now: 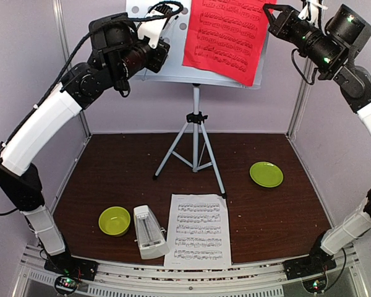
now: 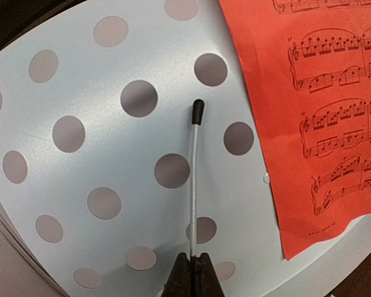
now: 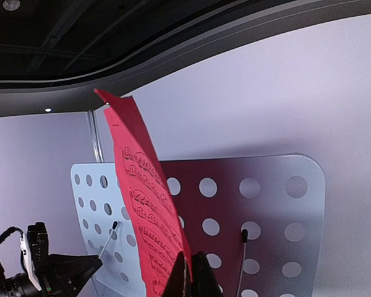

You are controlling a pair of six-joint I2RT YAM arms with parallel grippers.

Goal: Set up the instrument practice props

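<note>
- while both arms reach up over the far edge of the counter (image 1: 111,173), the music stand (image 1: 196,102) stands upright near that edge on its tripod (image 1: 195,151), about midway between the left and right edges.
- red sheet (image 1: 226,37): rests against the right half of the stand's perforated desk (image 2: 111,185), print facing out, hung slightly askew; the right wrist view shows its upper part bowing away from the desk.
- right gripper (image 3: 190,263): fingers pressed together on the red sheet, whose edge runs down between them; overhead, the claw sits at the sheet's upper right corner.
- left gripper (image 2: 192,260): fingers clamped together partway along a thin white page-holder wire (image 2: 195,179), its upper end black-tipped; the wire lies over the bare left half of the desk, near the red sheet but apart from it.
- white sheet (image 1: 198,230): flat on the counter at the middle of the near edge, print up, well apart from both claws.
- metronome (image 1: 149,232): at the near edge, just beside the white sheet's left margin; whether the two touch cannot be told.
- lime-green bowl (image 1: 114,221): just left of the metronome, toward the near left corner, apart from it.
- lime-green plate (image 1: 266,174): flat on the right half of the counter, between the tripod and the right edge.
</note>
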